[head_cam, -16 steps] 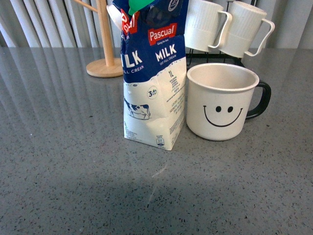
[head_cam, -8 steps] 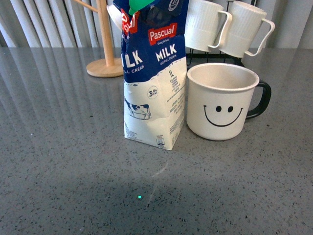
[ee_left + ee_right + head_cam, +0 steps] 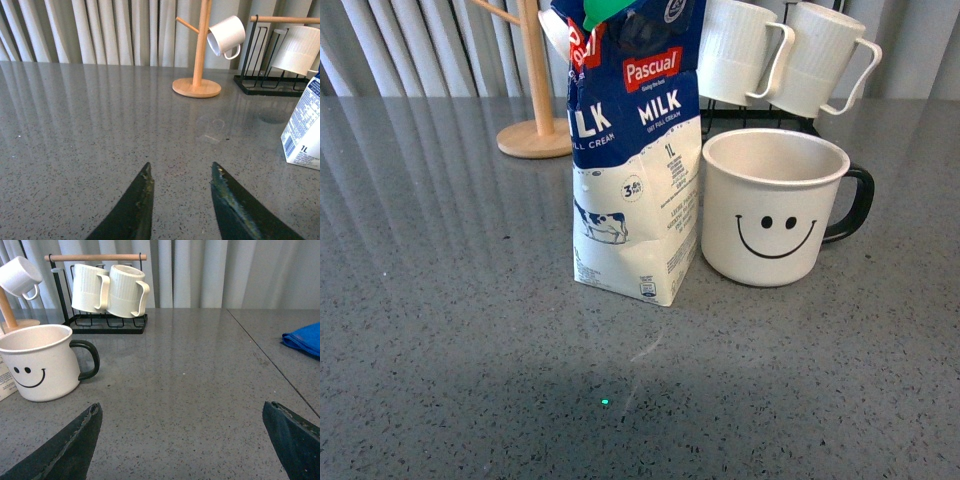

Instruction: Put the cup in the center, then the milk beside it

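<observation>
Open counter in front, crowded behind

The milk carton [image 3: 635,150] and smiley mug [image 3: 775,208] stand almost touching; the mug rack [image 3: 760,115] and wooden mug tree [image 3: 535,90] block the rear.

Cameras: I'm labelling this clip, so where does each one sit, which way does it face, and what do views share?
Front view: on the body, facing the milk and cup; no arm shows.
Left wrist view: low over the table, toward the wooden mug tree; open left gripper shows.
Right wrist view: low, facing the cup; wide-open right gripper shows.
Shared: front and right wrist both show the cup.
</observation>
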Tool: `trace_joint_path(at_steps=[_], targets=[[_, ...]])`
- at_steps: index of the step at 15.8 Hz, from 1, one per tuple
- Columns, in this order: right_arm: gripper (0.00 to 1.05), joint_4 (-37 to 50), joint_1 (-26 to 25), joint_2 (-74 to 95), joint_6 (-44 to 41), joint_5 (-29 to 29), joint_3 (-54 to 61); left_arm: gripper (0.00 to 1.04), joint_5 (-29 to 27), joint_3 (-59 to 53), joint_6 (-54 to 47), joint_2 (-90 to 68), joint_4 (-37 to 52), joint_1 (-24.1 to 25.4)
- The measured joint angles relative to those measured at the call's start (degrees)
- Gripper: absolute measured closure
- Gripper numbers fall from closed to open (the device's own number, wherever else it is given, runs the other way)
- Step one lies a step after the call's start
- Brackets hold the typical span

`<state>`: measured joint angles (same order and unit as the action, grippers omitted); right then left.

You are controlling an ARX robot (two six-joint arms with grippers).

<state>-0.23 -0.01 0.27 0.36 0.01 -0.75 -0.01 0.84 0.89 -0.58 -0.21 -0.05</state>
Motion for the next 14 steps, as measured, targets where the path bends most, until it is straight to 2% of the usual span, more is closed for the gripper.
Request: trace_joint_path(at_steps=[3,4,5,6,8,14], targets=[[0.07,0.0,0.0,0.0,0.0,0.0,0.0,0.38,0.0,0.0,0.0,0.0,0.0,0.0],[0.07,0.0,0.0,0.0,0.0,0.0,0.0,0.14,0.0,0.0,0.0,0.0,0.0,0.0],[0.07,0.0,0.0,0.0,0.0,0.0,0.0,0.07,0.0,0.0,0.0,0.0,0.0,0.0],[0.07,0.0,0.0,0.0,0.0,0.0,0.0,0.05,0.0,0.0,-0.1,0.0,0.0,0.0],[0.07,0.0,0.0,0.0,0.0,0.0,0.0,0.08,0.0,0.0,-0.1,0.0,0.0,0.0],[0.07,0.0,0.0,0.0,0.0,0.0,0.0,0.07,0.0,0.0,-0.1,0.0,0.0,0.0]])
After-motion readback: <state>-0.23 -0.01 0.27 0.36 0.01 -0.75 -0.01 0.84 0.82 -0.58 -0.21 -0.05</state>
